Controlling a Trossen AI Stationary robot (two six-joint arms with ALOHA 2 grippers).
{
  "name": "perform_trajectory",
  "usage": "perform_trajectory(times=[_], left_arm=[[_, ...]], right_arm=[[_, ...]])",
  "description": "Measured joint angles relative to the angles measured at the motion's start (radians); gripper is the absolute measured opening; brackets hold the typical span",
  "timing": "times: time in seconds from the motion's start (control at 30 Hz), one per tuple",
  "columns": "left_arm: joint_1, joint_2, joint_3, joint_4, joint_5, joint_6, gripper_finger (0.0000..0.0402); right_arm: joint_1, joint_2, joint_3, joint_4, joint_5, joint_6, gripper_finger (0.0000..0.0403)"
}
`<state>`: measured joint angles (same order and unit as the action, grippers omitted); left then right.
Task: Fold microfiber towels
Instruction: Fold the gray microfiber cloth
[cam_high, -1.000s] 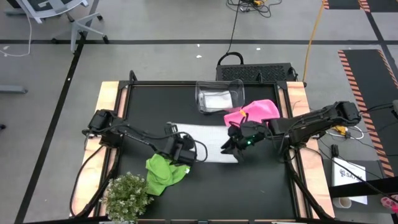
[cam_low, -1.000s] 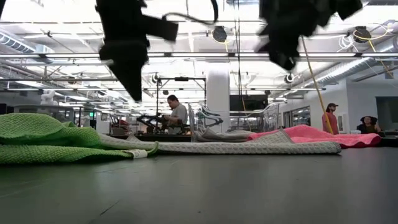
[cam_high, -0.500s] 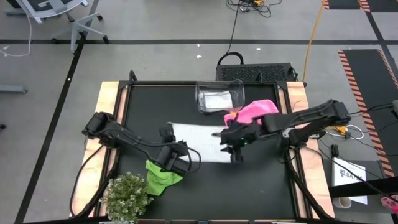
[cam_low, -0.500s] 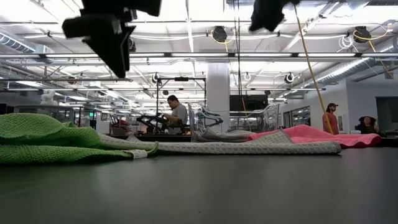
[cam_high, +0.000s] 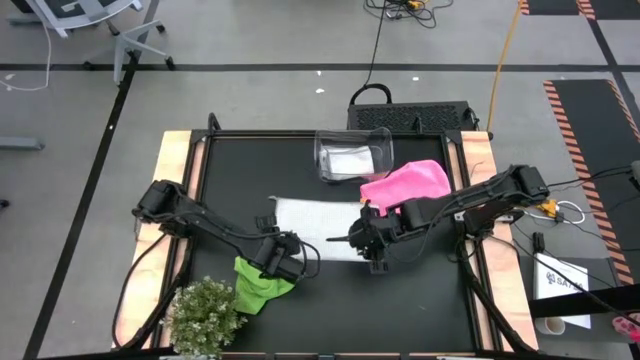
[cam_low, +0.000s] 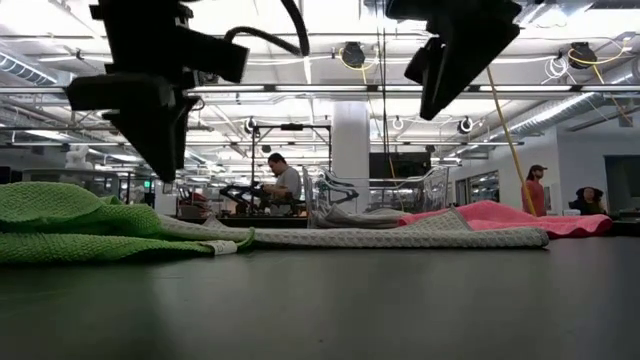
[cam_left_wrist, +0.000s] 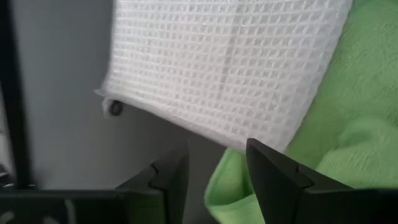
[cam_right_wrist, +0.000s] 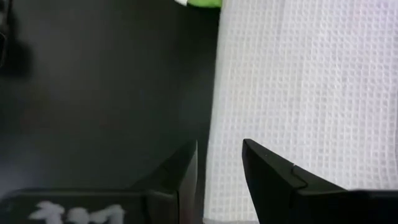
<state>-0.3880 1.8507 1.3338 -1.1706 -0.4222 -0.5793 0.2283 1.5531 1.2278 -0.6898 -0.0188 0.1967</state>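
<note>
Both jaws stood narrowly apart, empty, above the white towel (cam_high: 318, 228); the left gripper (cam_high: 281, 258) risked snagging the overlapping green towel (cam_high: 258, 284).

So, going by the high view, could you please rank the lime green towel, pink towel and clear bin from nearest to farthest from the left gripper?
1. Lime green towel, right beside the left gripper.
2. Clear bin, at the table's far edge.
3. Pink towel, on the right side.

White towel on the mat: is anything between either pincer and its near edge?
Yes, the green towel, at the left pincer. The left pincer and right pincer hang open and empty above the white towel's edge. The green towel overlaps its left part.
</note>
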Motion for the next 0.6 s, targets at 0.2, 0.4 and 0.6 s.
perform_trajectory(times=[0.2, 0.4, 0.6], left_arm=[[0.043, 0.000, -0.012, 0.013, 0.096, -0.004, 0.0161], [0.054, 0.000, -0.013, 0.047, 0.144, 0.227, 0.0161], [0.067, 0.000, -0.013, 0.125, 0.141, 0.174, 0.0161]], right_arm=[[-0.001, -0.002, 0.000, 0.101, 0.019, -0.009, 0.0121], [-0.001, -0.002, 0.000, 0.183, 0.019, -0.148, 0.0121], [-0.007, -0.002, 0.000, 0.217, 0.017, -0.102, 0.0112]])
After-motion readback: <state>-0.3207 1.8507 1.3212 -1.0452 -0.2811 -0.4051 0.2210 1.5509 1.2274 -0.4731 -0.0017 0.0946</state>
